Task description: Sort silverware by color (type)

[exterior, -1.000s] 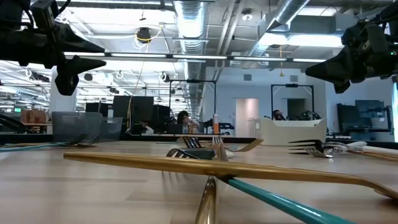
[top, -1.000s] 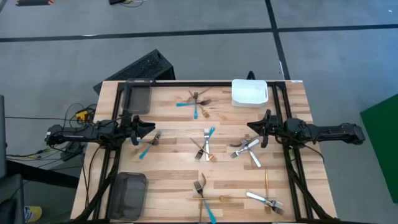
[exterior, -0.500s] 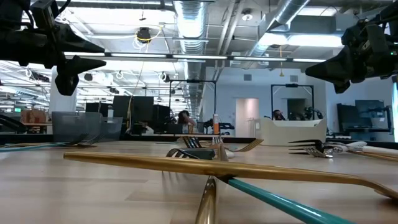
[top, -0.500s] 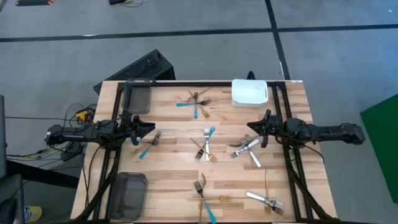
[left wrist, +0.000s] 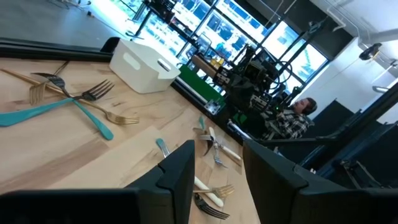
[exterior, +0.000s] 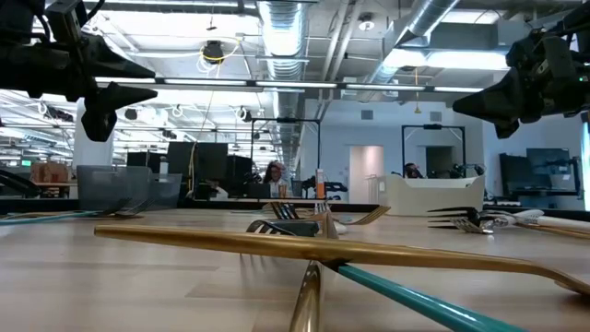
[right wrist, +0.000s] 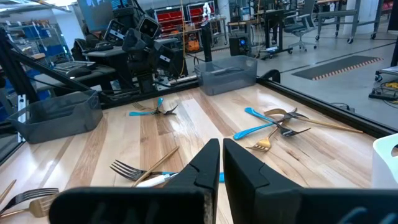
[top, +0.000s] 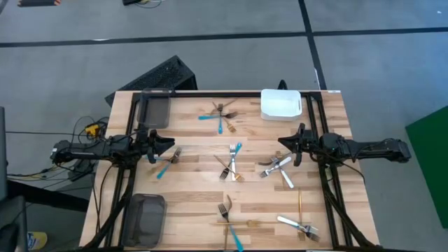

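The silverware lies scattered flat on the wooden table (top: 196, 192) in small crossed heaps: blue-handled and gold forks at the far middle (top: 220, 115), a blue-handled one by the left arm (top: 166, 163), a mixed heap in the centre (top: 232, 162), silver ones at the right (top: 280, 168), and more along the near edge (top: 227, 217) (top: 299, 222). My left gripper (top: 168, 143) (left wrist: 217, 171) hovers level at the left side, open and holding nothing. My right gripper (top: 282, 143) (right wrist: 221, 163) hovers level at the right side, slightly open and holding nothing.
A dark tray (top: 155, 108) stands at the far left corner and another (top: 145, 217) at the near left. A white bin (top: 281, 103) sits at the far right. Black frame rails run along both sides. A person (left wrist: 292, 118) sits beyond the table.
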